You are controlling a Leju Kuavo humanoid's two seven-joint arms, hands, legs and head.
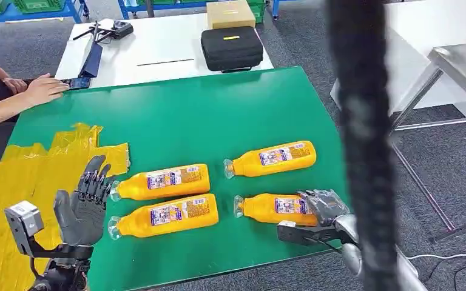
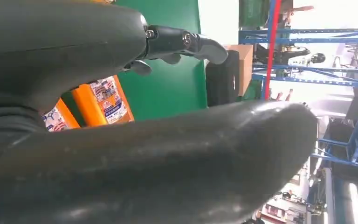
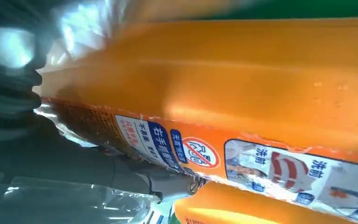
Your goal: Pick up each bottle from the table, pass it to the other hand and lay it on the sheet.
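Four orange bottles lie on their sides on the green table (image 1: pixel 218 115). The near-right bottle (image 1: pixel 273 208) has my right hand (image 1: pixel 323 206) wrapped around its base end; up close the same bottle (image 3: pixel 242 93) lies against my fingers (image 3: pixel 168 182). The far-right bottle (image 1: pixel 273 159) lies free behind it. To the left lie two more bottles (image 1: pixel 164 180) (image 1: pixel 167 215), caps toward my left hand (image 1: pixel 85 200), which stands open with fingers spread and holds nothing. The left pair (image 2: pixel 98 100) shows past my left thumb. The crumpled yellow sheet (image 1: pixel 18 182) covers the table's left part.
A person's hand (image 1: pixel 42 90) rests at the far-left table edge. On the white table behind stand a black case (image 1: pixel 232 47) and a cardboard box (image 1: pixel 230 13). A dark blurred strip (image 1: pixel 358 145) close to the camera crosses the right side. A metal table frame (image 1: pixel 455 66) stands at right.
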